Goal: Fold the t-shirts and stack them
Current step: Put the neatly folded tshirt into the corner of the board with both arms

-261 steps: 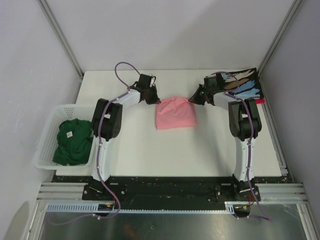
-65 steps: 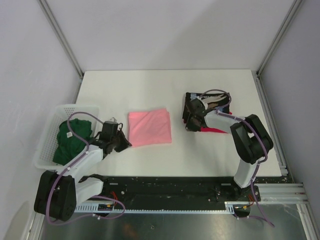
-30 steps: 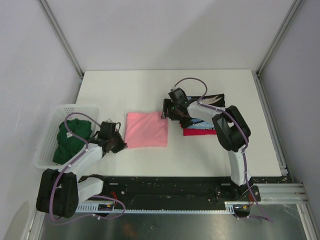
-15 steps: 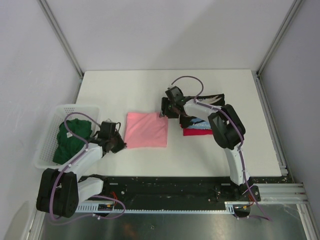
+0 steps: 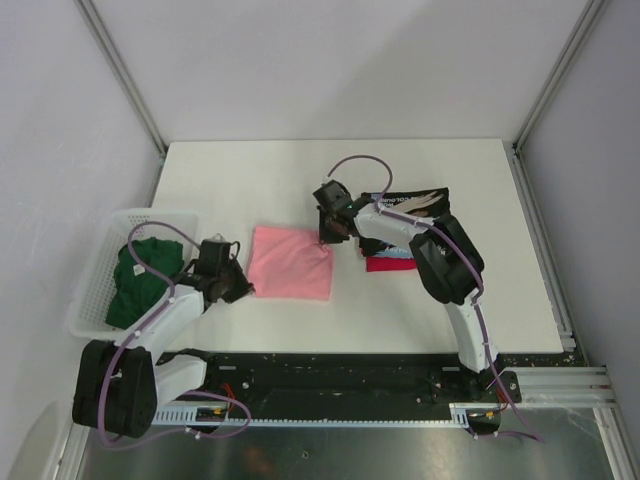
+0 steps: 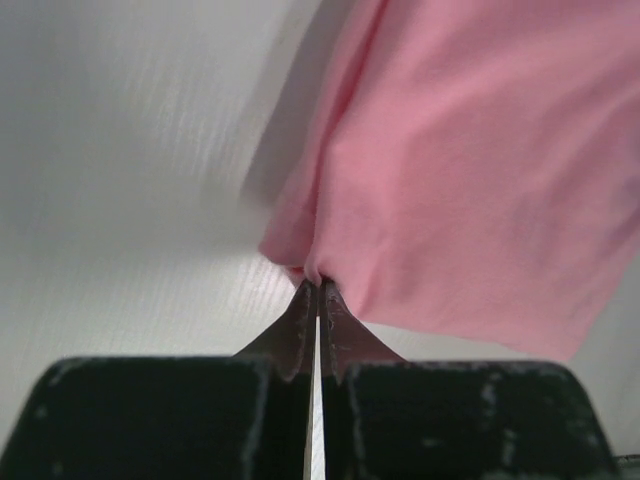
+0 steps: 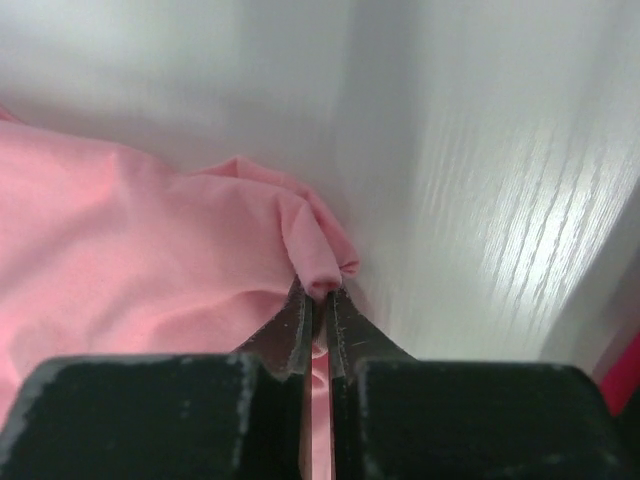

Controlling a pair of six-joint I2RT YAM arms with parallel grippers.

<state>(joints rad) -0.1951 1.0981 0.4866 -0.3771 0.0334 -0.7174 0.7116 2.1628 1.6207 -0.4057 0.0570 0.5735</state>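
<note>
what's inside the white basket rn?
A crumpled dark green t-shirt fills most of the basket. Anything under the shirt is covered and can't be seen. The left arm and its cable hide the basket's right side.

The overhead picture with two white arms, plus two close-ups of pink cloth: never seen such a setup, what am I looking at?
Two robot arms are bolted to a table, each ending in a two-finger gripper. The wide picture is from a camera fixed above; each close-up is from a wrist camera. The left gripper and the right gripper are each pinched shut on an edge of the folded pink t-shirt. A green t-shirt sits in a white basket on the left; a black printed t-shirt lies over a red t-shirt on the right.
</note>
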